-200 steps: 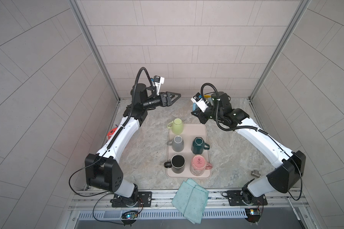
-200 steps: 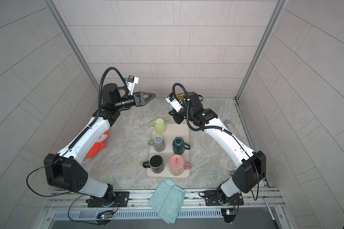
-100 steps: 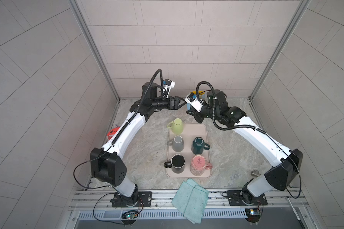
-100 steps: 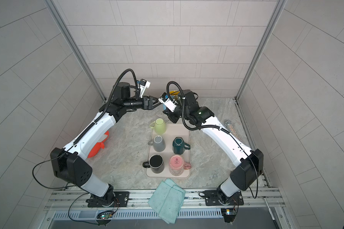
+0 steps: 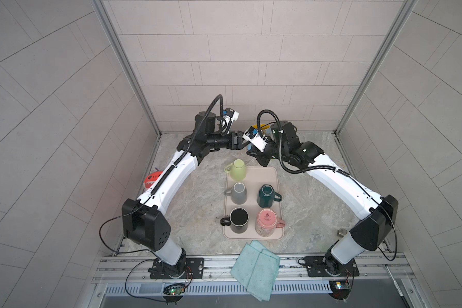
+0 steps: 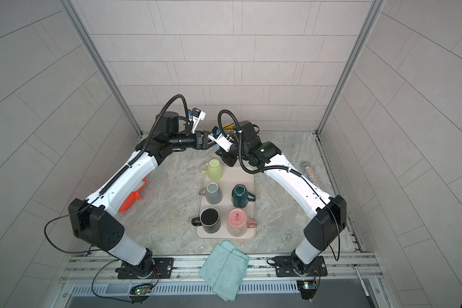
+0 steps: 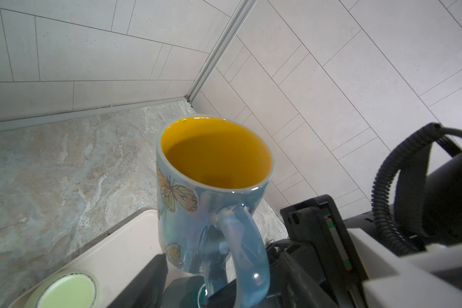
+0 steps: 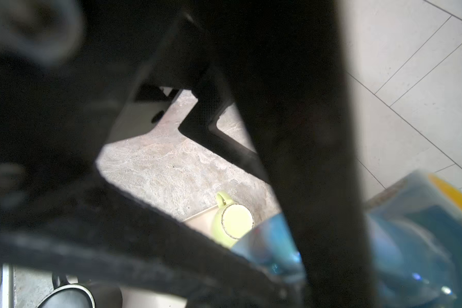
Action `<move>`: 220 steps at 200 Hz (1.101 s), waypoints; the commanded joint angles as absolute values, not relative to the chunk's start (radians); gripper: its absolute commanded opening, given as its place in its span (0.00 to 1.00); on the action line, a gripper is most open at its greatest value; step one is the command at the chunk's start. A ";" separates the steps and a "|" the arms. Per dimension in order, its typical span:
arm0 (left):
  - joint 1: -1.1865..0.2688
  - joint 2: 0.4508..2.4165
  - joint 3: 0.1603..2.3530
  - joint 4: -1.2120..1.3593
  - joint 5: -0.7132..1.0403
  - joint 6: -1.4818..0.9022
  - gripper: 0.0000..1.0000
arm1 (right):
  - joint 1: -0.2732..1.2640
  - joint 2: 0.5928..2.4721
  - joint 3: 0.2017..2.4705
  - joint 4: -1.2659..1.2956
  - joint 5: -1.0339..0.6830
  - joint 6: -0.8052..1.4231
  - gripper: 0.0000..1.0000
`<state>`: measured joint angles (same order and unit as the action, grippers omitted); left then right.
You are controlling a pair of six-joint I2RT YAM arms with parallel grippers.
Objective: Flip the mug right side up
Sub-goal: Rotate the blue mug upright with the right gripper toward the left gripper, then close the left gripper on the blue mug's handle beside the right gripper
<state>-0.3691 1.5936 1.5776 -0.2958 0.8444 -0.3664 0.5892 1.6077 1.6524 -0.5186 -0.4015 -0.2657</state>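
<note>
A teal cloth [image 5: 255,269] lies at the front; a red-orange toy [image 5: 152,179] lies far left.

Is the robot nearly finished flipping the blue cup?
Nearly. Done: the blue mug hangs above the tray with its yellow inside facing up. In hand: the right hand grips its handle, and the left hand sits open near its base. Left: standing it down upright and letting go.
</note>
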 commanded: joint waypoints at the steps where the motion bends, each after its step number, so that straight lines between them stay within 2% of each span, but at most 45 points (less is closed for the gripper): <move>1: -0.387 1.601 1.628 -0.332 0.848 -0.326 0.65 | 0.601 1.600 1.708 -0.437 -0.384 -0.317 0.00; 17: -0.394 1.604 1.631 -0.346 0.842 -0.319 0.61 | 0.603 1.608 1.719 -0.442 -0.376 -0.316 0.00; 59: -0.422 1.615 1.650 -0.407 0.789 -0.284 0.58 | 0.620 1.628 1.741 -0.445 -0.361 -0.316 0.00; 147: -0.434 1.611 1.622 -0.337 0.754 -0.343 0.43 | 0.635 1.638 1.751 -0.422 -0.350 -0.304 0.00; 162: -0.437 1.614 1.618 -0.336 0.752 -0.344 0.36 | 0.636 1.638 1.751 -0.422 -0.348 -0.305 0.00; 209: -0.442 1.608 1.607 -0.330 0.743 -0.355 0.01 | 0.635 1.638 1.745 -0.411 -0.339 -0.301 0.00; 220: -0.443 1.606 1.605 -0.330 0.739 -0.357 0.00 | 0.635 1.636 1.742 -0.408 -0.335 -0.298 0.00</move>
<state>-0.4129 1.6112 1.6131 -0.3473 0.7391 -0.3790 0.6159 1.6524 1.7088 -0.5148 -0.3489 -0.2550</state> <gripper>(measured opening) 0.186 0.098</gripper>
